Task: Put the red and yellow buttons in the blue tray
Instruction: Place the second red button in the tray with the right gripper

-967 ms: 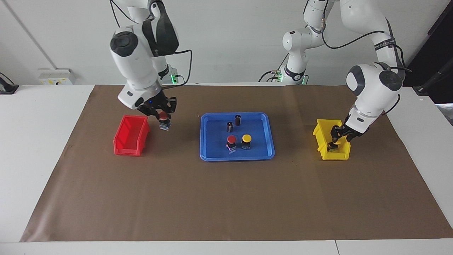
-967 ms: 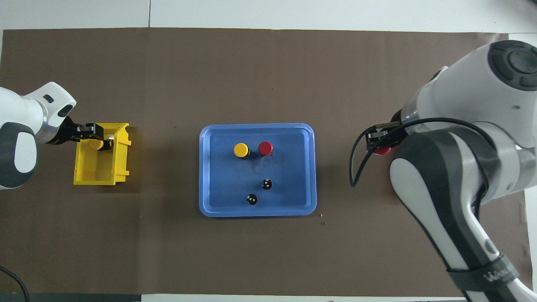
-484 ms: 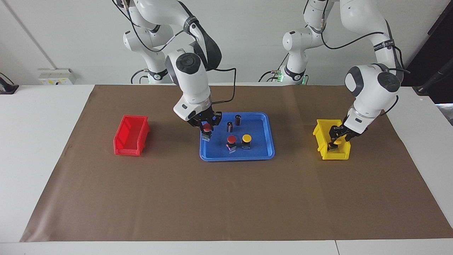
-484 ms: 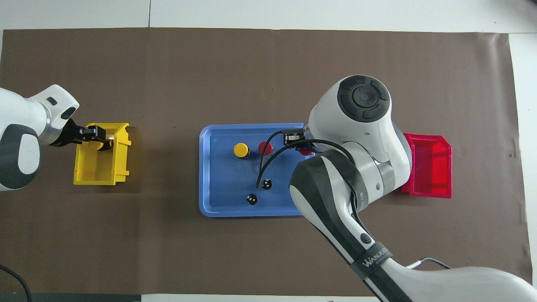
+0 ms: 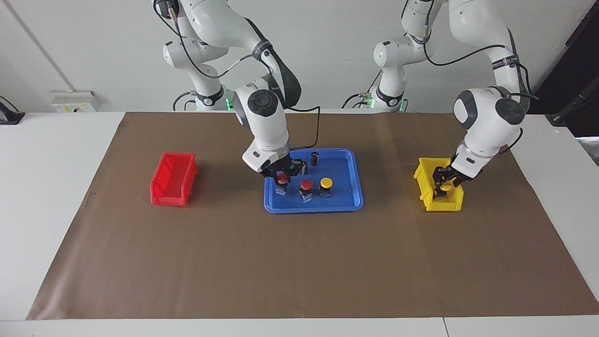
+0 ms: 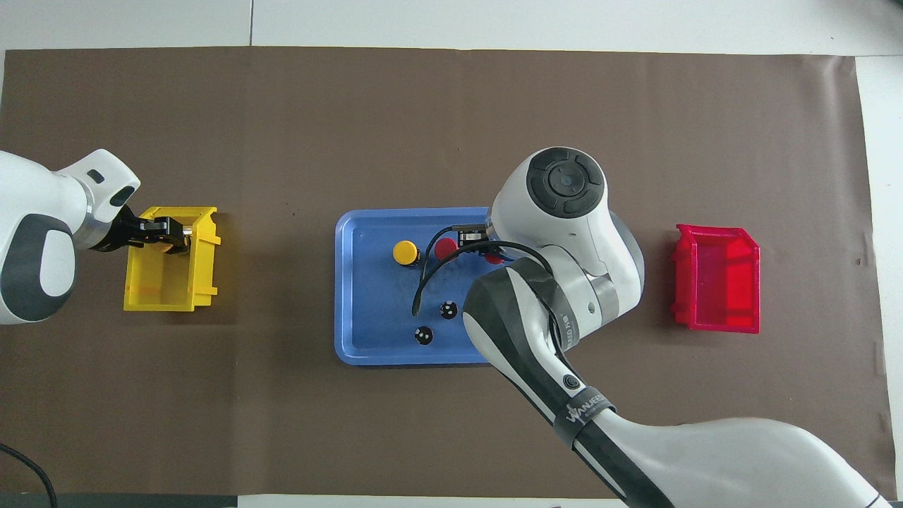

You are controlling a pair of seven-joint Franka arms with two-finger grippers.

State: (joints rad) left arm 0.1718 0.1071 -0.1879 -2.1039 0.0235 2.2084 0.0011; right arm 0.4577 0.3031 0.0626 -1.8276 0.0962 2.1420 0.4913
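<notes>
The blue tray point(image 5: 355, 187) point(image 6: 353, 310) holds a red button point(image 5: 306, 185) point(image 6: 444, 247) and a yellow button point(image 5: 326, 182) point(image 6: 405, 252) side by side. My right gripper point(image 5: 282, 177) is shut on a second red button point(image 5: 282, 179) point(image 6: 494, 258), low in the tray beside the first red one, toward the right arm's end. In the overhead view the right arm covers most of it. My left gripper point(image 5: 444, 183) point(image 6: 169, 236) is open around a second yellow button point(image 5: 447, 187) inside the yellow bin point(image 5: 437, 203) point(image 6: 166, 282).
Two dark capless cylinders point(image 5: 315, 158) point(image 6: 448, 309) point(image 6: 423, 336) stand in the tray, nearer to the robots than the buttons. A red bin point(image 5: 173, 180) point(image 6: 716, 286) stands toward the right arm's end of the brown mat point(image 5: 299, 262).
My right gripper carried the red button from beside the red bin to the blue tray and lowered it there. My left gripper sank slightly in the yellow bin around the yellow button.
</notes>
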